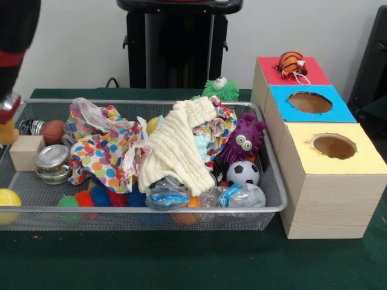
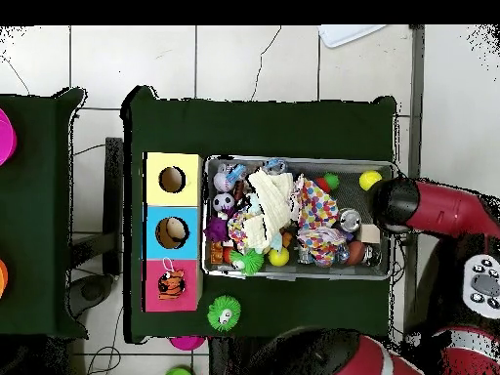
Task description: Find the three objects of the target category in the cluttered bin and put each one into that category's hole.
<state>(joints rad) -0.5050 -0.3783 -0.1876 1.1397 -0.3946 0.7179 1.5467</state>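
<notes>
progress: early; tiger toy (image 1: 292, 63) sits on the red box (image 1: 269, 71), covering its hole rather than dropped in. Blue hole (image 1: 309, 102) and yellow hole (image 1: 334, 145) look empty. Target category unclear from the views.
left: most of the search, judging by how full the bin (image 1: 275, 208) is.
arm: red and black arm (image 2: 444, 208) over the bin's left end in the front view.
pincer: can't tell if apart or together; hidden at the frame edge.
candidates: soccer ball (image 1: 242, 172) near right corner, purple monster (image 1: 242, 140) just behind it, yellow ball (image 1: 8, 204) at the near left edge.
cover: cream waffle cloth (image 1: 179, 148) and polka-dot cloth (image 1: 106, 151) are draped over the middle, hiding things.
materials: wire-mesh bin, wooden block (image 1: 25, 151), metal tin (image 1: 52, 163), crinkly plastic bottle (image 1: 239, 196), spiky rubber balls.
outside: green spiky toy (image 1: 221, 89) on the surface (image 1: 181, 260) behind the bin.
</notes>
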